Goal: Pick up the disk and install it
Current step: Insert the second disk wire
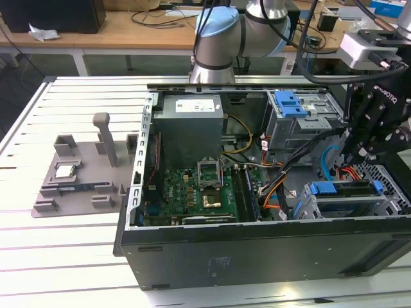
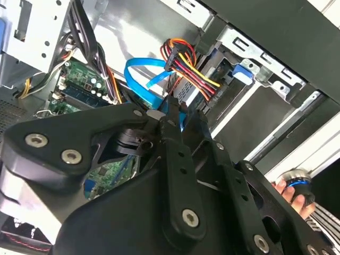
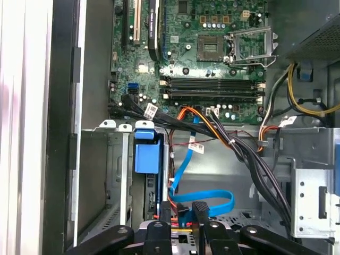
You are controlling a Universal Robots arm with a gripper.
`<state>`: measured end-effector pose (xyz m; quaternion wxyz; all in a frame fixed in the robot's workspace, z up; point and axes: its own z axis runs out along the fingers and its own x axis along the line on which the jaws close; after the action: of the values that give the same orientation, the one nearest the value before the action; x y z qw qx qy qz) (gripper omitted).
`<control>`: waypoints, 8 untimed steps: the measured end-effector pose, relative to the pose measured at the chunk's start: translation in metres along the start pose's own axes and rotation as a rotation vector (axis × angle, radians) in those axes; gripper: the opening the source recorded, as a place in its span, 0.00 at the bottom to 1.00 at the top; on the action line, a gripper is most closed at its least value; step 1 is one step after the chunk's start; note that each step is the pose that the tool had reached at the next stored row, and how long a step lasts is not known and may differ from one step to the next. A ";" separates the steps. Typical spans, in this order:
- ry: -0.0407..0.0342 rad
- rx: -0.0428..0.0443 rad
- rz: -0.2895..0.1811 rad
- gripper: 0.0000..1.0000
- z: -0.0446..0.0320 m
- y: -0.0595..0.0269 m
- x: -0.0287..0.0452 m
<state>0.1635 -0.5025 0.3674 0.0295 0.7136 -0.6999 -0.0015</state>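
hand point(image 1: 366, 151) sits low over the drive bay at the case's front corner, fingers nearly together, the blue cable's end gripped. disk point(image 1: 343, 191) lies in the cage point(image 1: 308, 208) with its blue bracket showing. best approach: keep square to the bay, clear of the cables point(image 3: 204, 199).

Your computer case point(image 1: 257, 250) sits on the table's point(image 1: 64, 256) middle. The fixture tray point(image 1: 77, 176) lies beside it, toward the exterior view's left edge. Your disk point(image 1: 343, 192) rests in the case's corner bay, at the exterior view's right.

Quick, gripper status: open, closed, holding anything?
Gripper: shut with the blue cable's end between its fingers, inside the computer case.
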 end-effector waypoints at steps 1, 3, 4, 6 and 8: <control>0.0001 0.0000 0.000 0.30 0.0000 0.0000 0.0000; 0.0002 0.0000 0.000 0.29 0.0000 0.0000 0.0000; 0.0001 0.0000 0.000 0.29 0.0001 0.0000 0.0000; 0.0002 0.0000 0.000 0.16 0.0001 0.0000 0.0000; 0.0002 -0.0001 0.000 0.16 0.0001 0.0000 0.0000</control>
<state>0.1635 -0.5025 0.3673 0.0296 0.7136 -0.6999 -0.0014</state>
